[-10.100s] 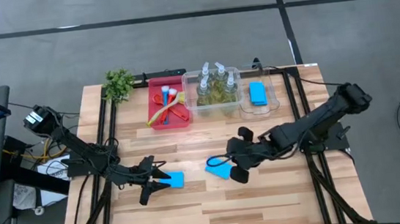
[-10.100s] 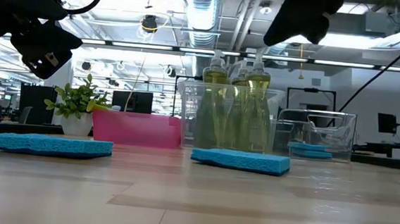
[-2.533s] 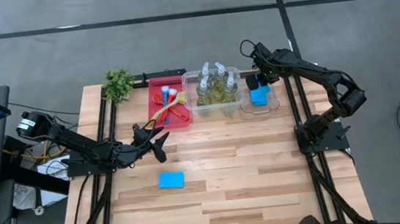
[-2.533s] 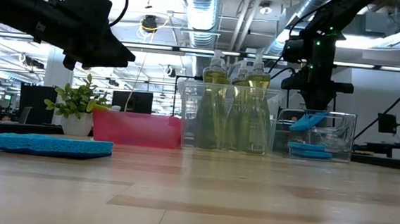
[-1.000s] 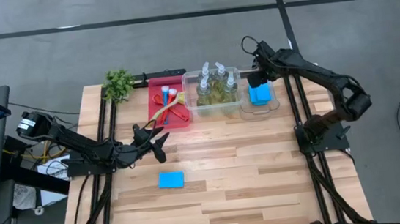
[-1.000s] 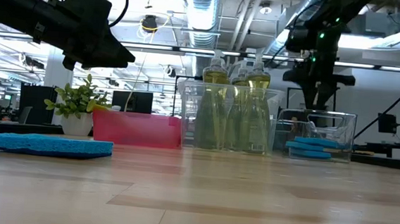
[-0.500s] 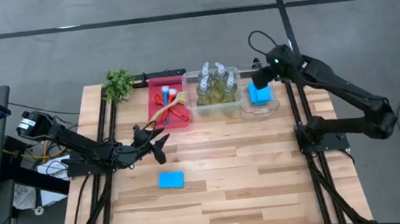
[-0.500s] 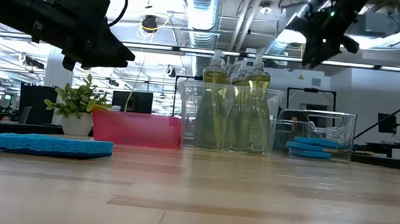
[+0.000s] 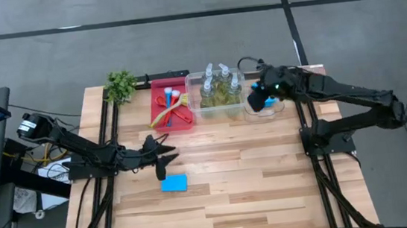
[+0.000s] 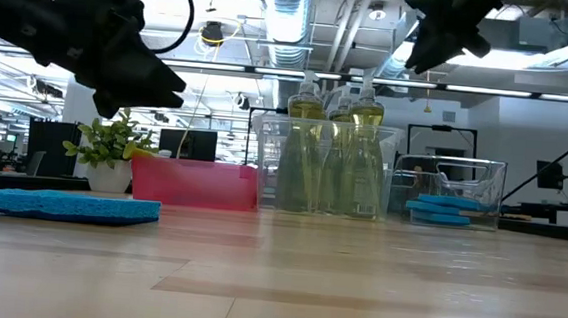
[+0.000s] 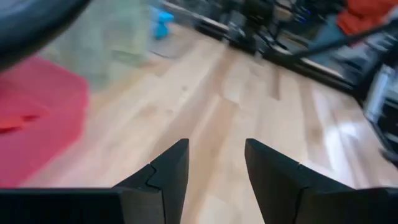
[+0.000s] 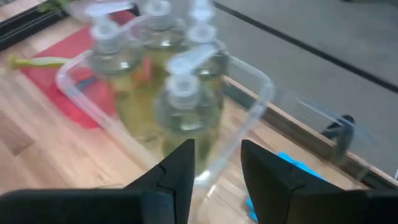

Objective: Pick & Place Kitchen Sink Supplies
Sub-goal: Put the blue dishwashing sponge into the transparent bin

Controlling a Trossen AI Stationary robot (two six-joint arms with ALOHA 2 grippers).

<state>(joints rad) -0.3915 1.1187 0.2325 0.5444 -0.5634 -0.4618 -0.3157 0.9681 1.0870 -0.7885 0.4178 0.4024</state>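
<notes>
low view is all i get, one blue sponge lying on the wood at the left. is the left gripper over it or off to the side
Observer: Off to the side. The left gripper hangs just behind the sponge, toward the red tray.
Operator: is it holding anything
Observer: No. The left wrist view shows open fingers with bare wood between them.
Operator: and the right one
Observer: The right gripper is above the edge of the sponge bin, next to the bottle bin, empty.

Robotics lab, exposed ceiling ducts (image 10: 284, 19), monitors (image 10: 187, 143), wooden workbench (image 9: 254, 176)
</notes>
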